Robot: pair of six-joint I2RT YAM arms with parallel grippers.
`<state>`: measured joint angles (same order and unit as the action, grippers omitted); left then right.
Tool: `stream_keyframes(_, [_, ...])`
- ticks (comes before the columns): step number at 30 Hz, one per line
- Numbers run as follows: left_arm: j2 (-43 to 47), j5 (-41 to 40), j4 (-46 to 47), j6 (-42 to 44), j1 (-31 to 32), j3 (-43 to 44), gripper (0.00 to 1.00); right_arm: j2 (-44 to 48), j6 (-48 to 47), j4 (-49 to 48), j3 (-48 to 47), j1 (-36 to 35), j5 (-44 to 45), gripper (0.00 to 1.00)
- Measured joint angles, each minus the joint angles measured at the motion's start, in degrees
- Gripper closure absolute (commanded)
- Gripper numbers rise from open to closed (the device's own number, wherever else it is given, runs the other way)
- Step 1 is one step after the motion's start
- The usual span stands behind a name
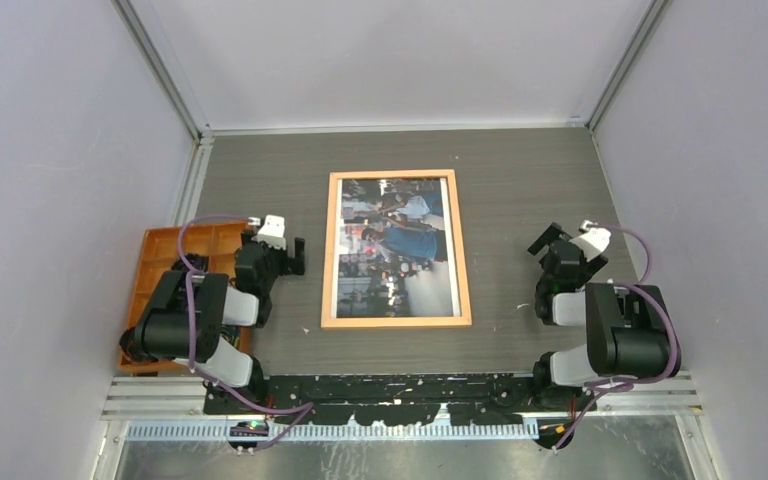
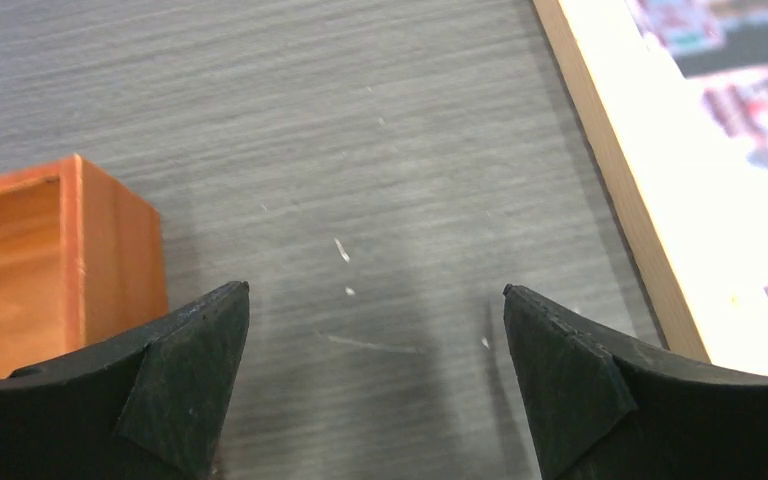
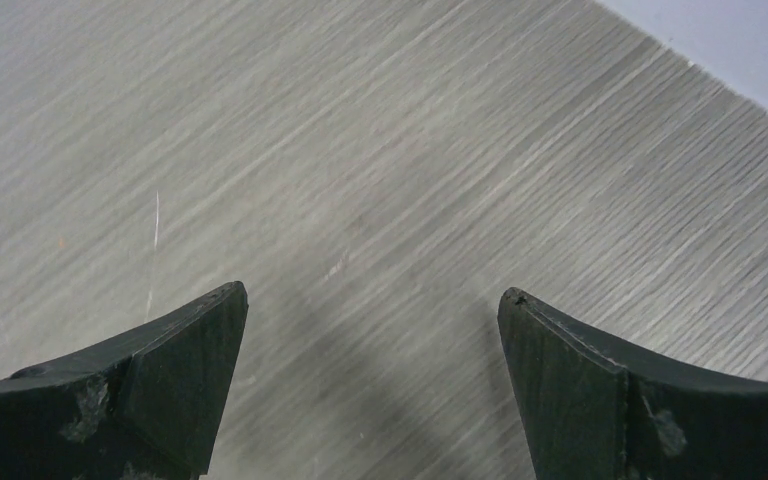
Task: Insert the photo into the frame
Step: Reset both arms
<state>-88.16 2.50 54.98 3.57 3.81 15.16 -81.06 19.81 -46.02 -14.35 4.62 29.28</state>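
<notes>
The photo (image 1: 397, 246), a colourful crowd scene, lies face up inside the frame (image 1: 327, 250) of thin light-orange wood at the table's middle. In the left wrist view the frame's edge (image 2: 620, 180) and part of the photo (image 2: 750, 70) show at the right. My left gripper (image 1: 297, 257) is open and empty, low over bare table left of the frame, its fingertips (image 2: 200, 370) apart. My right gripper (image 1: 545, 241) is open and empty over bare table right of the frame, its fingertips (image 3: 560, 370) apart.
A small orange compartment tray (image 1: 165, 262) stands at the left table edge beside the left arm; its corner (image 2: 80, 260) shows in the left wrist view. Grey walls enclose the table on three sides.
</notes>
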Motion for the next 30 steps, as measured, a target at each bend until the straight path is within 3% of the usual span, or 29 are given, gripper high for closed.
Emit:
stream_keyframes(5, [-0.9, -1.1, 3.4, -1.1, 0.8, -1.7, 0.00, -5.7, -2.4, -11.3, 3.6, 0.0, -5.0, 0.00])
stream_keyframes(11, [-0.9, -7.0, -0.9, -3.6, 0.1, 5.6, 0.00, -8.5, -6.3, -8.4, -4.2, -3.6, -6.8, 0.00])
stream_keyframes(30, [-0.9, -8.9, -3.0, -4.7, -0.1, 5.8, 0.00, -8.5, -8.8, -8.2, -5.0, -4.6, -7.1, 0.00])
